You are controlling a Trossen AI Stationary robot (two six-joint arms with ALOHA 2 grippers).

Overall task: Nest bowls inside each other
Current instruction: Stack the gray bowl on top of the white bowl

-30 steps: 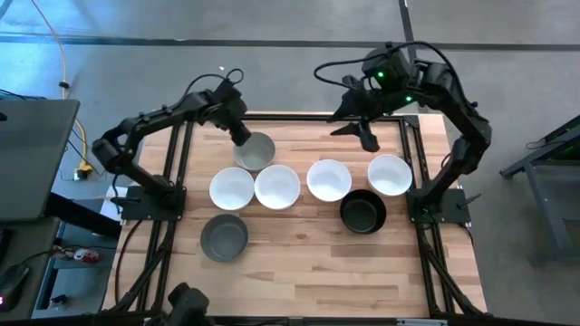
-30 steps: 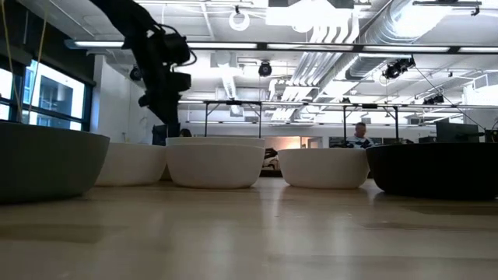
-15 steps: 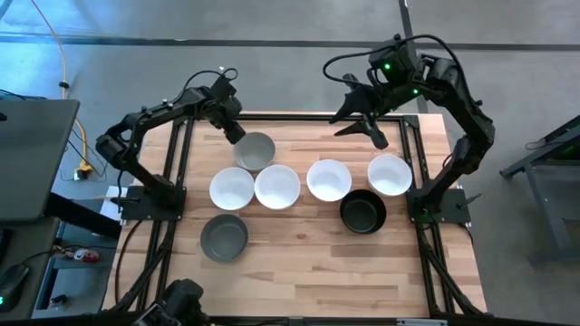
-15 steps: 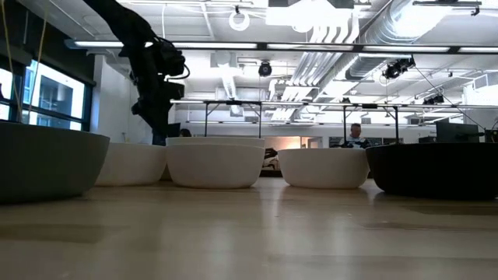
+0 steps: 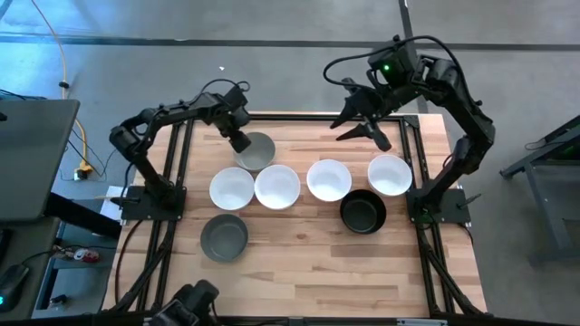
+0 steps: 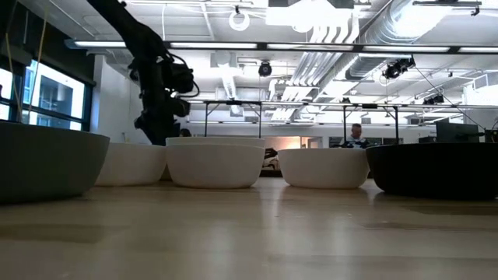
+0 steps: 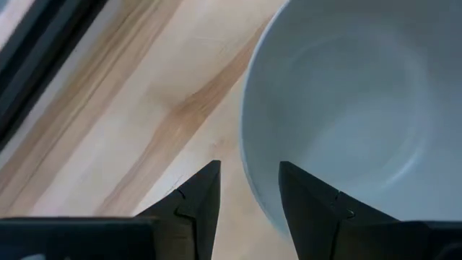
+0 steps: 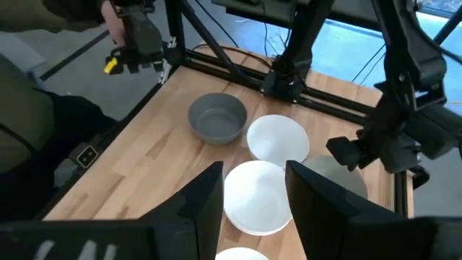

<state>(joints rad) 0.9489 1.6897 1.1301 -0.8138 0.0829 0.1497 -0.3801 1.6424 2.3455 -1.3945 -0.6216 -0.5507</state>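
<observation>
Matte grey bowl [image 5: 256, 150] sits at the table's far edge, its rim between the left gripper's [image 5: 240, 142] parted fingers, presumably for lifting; right gripper [image 5: 361, 122] hangs open, empty.

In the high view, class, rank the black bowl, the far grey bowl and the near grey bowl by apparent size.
1. Near grey bowl and black bowl: too alike to separate.
2. Far grey bowl: looks slightly smaller, though the left claw covers its rim.
</observation>
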